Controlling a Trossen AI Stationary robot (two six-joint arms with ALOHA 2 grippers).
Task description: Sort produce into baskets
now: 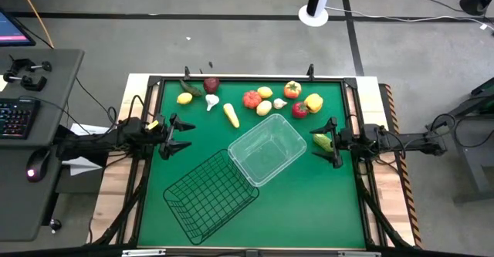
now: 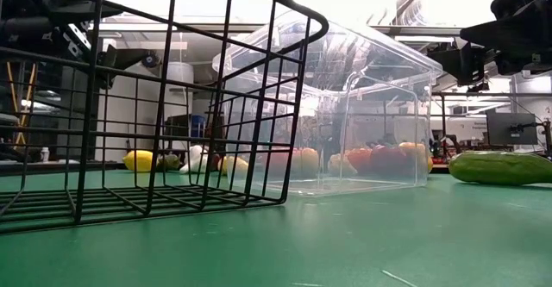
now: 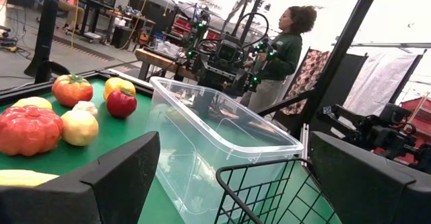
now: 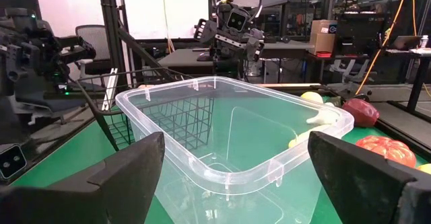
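Nearest: wire basket (image 2: 129,106) is standing empty.
Right claw (image 1: 333,143): gaping open, hovering just beside cucumber (image 1: 322,141).
Left claw (image 1: 176,136): open, idling farther off.

A robot lab in a big, open workroom

A green-topped table with a wooden edge (image 1: 135,211) stands on a grey floor marked with black tape lines (image 1: 351,25). Beside it is a grey desk (image 1: 42,172) with a lit-up keyboard (image 1: 17,118) and a glowing mouse (image 1: 32,172). Past the table are black metal frames (image 4: 111,42), a black office chair (image 4: 87,35), workbenches with gear and cables (image 3: 161,46), and a computer screen (image 2: 511,128). A person in a dark green top (image 3: 283,49) stands behind the table.
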